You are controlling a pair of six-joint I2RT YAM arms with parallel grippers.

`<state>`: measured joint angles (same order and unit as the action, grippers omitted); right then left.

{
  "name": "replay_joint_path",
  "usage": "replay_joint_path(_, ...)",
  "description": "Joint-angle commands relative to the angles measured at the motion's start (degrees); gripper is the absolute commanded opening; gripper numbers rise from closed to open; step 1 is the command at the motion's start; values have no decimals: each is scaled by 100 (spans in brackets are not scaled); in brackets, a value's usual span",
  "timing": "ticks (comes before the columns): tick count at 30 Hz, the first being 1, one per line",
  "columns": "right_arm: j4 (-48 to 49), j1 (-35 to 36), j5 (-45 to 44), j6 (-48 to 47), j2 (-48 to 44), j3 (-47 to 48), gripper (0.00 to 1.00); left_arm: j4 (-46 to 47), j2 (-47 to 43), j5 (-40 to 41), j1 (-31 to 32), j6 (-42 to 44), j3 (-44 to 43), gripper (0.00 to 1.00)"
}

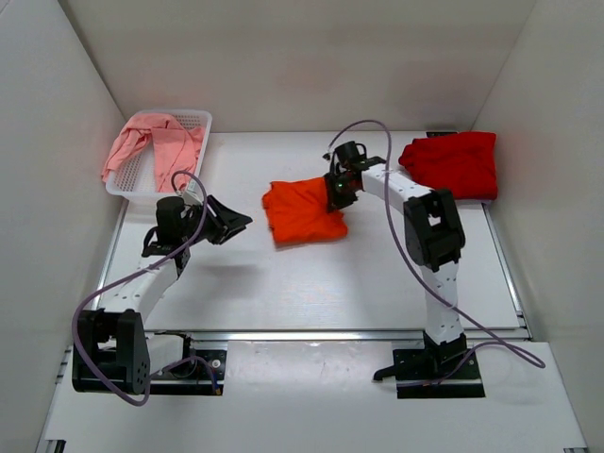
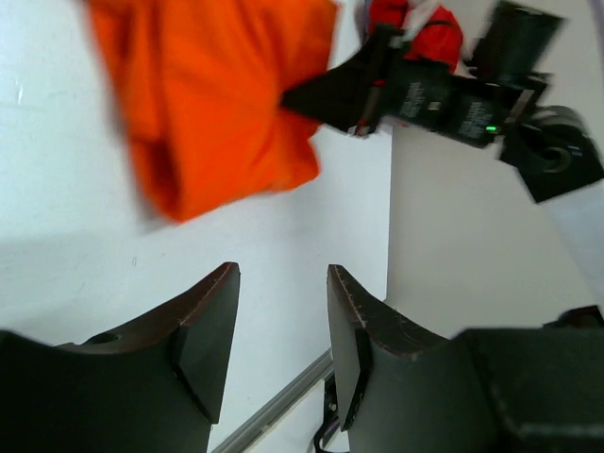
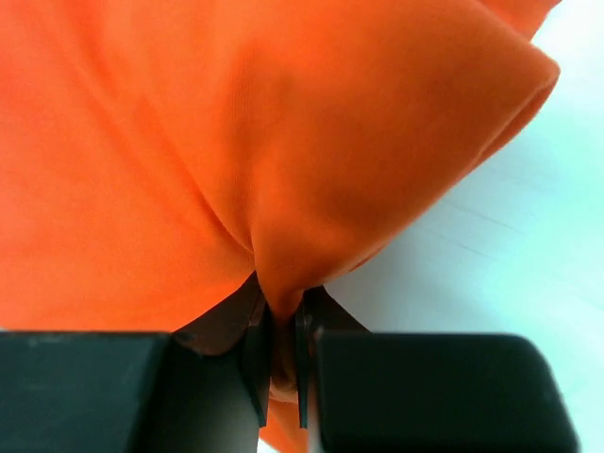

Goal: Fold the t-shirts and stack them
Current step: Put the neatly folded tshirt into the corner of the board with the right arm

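Edges and room: the white table (image 1: 311, 283) is closed in by walls on the left, far and right sides. The widest bare stretch lies near the arm bases, between the two arms; a narrower bare strip runs along the far edge between the basket (image 1: 200, 119) and the red shirt (image 1: 453, 162).

Count: three shirts, one basket, two arms
- Orange shirt (image 1: 300, 211): one, folded, lying at mid-table. The right fingers (image 3: 311, 326) are pressed onto a gathered fold at its right edge, pinching the cloth between them
- Red shirt: one, folded, at the far right corner, close against the right wall, well apart from the orange one
- Pink shirt (image 1: 151, 146): one, unfolded, heaped in the basket at the far left corner, with part hanging over the rim

The left fingers (image 2: 206, 330) stand spread and hold nothing, above bare table just left of the orange shirt.

Obstructions: the right arm reaches across between the orange and red shirts, and a purple cable (image 1: 396, 236) loops beside it
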<state>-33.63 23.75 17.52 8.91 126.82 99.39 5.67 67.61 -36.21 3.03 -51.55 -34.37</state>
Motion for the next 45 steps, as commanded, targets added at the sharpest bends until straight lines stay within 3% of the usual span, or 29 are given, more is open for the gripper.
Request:
replay_joint_path(1,-119,-396,-2321,-1337,-1042,-497,0,109,-152,-97,49,-48,132,53)
replay_joint_path(6,488,-941,-2490,-1857,-2177,-1105,1,-14,-170,-89,-12,118,71,53)
replay_joint_path(11,989,-1617,-2525,-2603,-2750,-1063,0,-40,-3,-88,49,277,35,52)
replay_joint_path(16,1024,-2366,-2113,-2824,-2479,-387,0,57,147,-142,93,286,115,53)
replay_joint_path(26,1763,-3797,-1963,-3035,-1733,-62,0,-84,454,-132,22,541,-8,53)
replay_joint_path(31,1727,-4071,-1893,-2702,-1266,598,0,-31,577,-71,40,576,53,54)
replay_joint_path(36,2596,-3983,-2400,-2455,-1275,265,0,39,779,-53,84,576,88,53)
replay_joint_path(45,2748,-3922,-3130,-2034,-888,782,0,-31,1016,8,119,646,-87,55)
